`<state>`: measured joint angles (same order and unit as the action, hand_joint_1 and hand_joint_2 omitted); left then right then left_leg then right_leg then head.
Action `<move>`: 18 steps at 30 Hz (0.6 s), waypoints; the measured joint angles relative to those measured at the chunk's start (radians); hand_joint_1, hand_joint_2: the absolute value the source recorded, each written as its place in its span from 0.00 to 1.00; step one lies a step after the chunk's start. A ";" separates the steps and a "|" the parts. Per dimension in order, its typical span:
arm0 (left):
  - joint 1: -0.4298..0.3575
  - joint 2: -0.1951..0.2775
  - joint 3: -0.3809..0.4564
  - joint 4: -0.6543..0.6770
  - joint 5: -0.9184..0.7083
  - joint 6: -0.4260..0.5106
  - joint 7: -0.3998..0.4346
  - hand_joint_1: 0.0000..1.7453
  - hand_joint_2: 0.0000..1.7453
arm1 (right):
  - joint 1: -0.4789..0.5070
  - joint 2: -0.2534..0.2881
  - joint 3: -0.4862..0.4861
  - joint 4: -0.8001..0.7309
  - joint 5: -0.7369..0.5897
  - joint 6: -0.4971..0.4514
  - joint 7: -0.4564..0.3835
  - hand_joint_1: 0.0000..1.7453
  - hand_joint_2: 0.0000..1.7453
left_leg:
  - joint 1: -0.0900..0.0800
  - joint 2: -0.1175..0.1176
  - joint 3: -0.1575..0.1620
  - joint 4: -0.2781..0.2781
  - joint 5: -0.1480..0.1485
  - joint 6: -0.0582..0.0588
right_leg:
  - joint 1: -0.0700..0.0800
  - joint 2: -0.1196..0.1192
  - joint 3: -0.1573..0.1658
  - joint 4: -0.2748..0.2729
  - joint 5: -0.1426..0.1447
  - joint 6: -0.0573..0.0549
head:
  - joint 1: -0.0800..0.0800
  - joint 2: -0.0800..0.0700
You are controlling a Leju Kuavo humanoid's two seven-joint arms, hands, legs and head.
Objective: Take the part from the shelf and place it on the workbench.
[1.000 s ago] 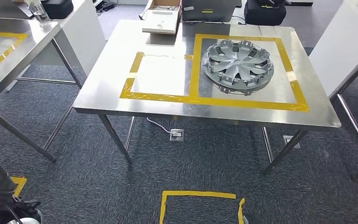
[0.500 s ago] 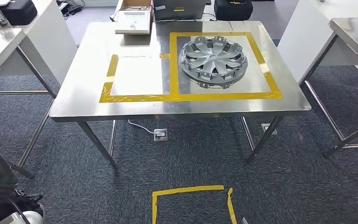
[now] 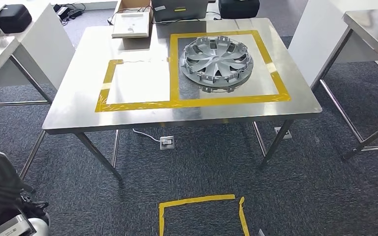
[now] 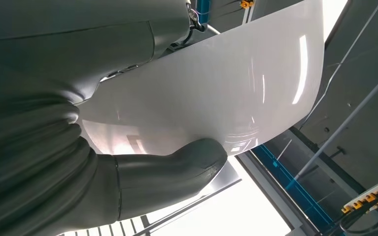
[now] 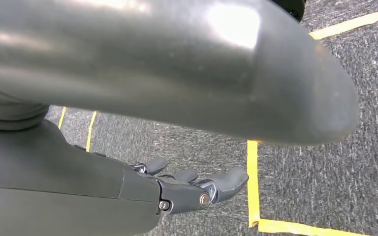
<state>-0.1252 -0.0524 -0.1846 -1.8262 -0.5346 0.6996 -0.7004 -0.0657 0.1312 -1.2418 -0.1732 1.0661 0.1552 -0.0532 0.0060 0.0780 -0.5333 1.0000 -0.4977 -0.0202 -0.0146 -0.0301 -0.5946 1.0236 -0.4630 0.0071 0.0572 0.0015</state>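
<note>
Two hands to report: the left hand [image 4: 142,172] has its thumb pressed against a glossy white panel [image 4: 216,93], so it's gripping that part down by the robot's side, well short of the workbench [image 3: 78,105], while the right hand [image 5: 197,189] hangs over the carpet [image 5: 320,182] with its fingers loosely apart and nothing in them. Just short of the workbench there's a yellow tape square [image 3: 202,200] on the floor. On the workbench itself a silver hubcap [image 3: 216,61] sits inside the bigger taped frame, with a cardboard box [image 3: 132,22] at its far edge.
</note>
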 joint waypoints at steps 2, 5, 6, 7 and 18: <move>0.000 -0.001 0.000 0.006 -0.002 0.000 0.000 1.00 1.00 | 0.000 0.000 -0.001 0.000 0.000 0.000 0.000 0.00 0.00 | 0.000 0.000 0.000 0.000 0.000 -0.001 | 0.000 0.000 0.000 0.000 0.000 0.000 | 0.000 0.000; 0.000 -0.002 0.002 0.014 -0.004 0.000 0.000 1.00 1.00 | 0.000 0.000 -0.002 0.000 0.000 0.000 -0.001 0.00 0.00 | -0.002 -0.001 0.000 0.001 0.000 -0.001 | 0.000 0.000 0.001 0.000 0.000 0.000 | 0.000 0.000; 0.000 -0.002 0.002 0.017 -0.005 0.000 0.000 1.00 1.00 | 0.000 0.000 -0.002 0.000 0.000 0.000 -0.001 0.00 0.00 | -0.002 -0.001 0.000 0.001 0.000 -0.001 | 0.000 0.000 0.002 0.000 0.000 0.000 | 0.000 0.000; -0.001 -0.002 0.002 0.019 -0.006 0.000 0.000 1.00 1.00 | 0.000 0.000 -0.002 0.000 0.000 0.000 -0.001 0.00 0.00 | -0.003 -0.001 0.000 0.002 0.000 -0.001 | 0.000 0.000 0.002 0.000 0.000 0.000 | 0.000 0.000; 0.000 -0.004 0.032 0.029 -0.013 0.000 0.000 1.00 1.00 | -0.001 0.002 -0.003 0.000 0.007 0.002 -0.002 0.00 0.00 | -0.007 -0.003 -0.005 0.014 -0.011 0.018 | -0.007 -0.005 0.008 -0.006 0.004 0.013 | 0.000 0.000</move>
<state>-0.1255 -0.0561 -0.1531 -1.7977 -0.5477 0.6996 -0.7004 -0.0664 0.1336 -1.2444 -0.1732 1.0728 0.1572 -0.0555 -0.0009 0.0749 -0.5386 1.0142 -0.5087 -0.0025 -0.0219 -0.0351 -0.5866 1.0171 -0.4586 0.0202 0.0571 0.0015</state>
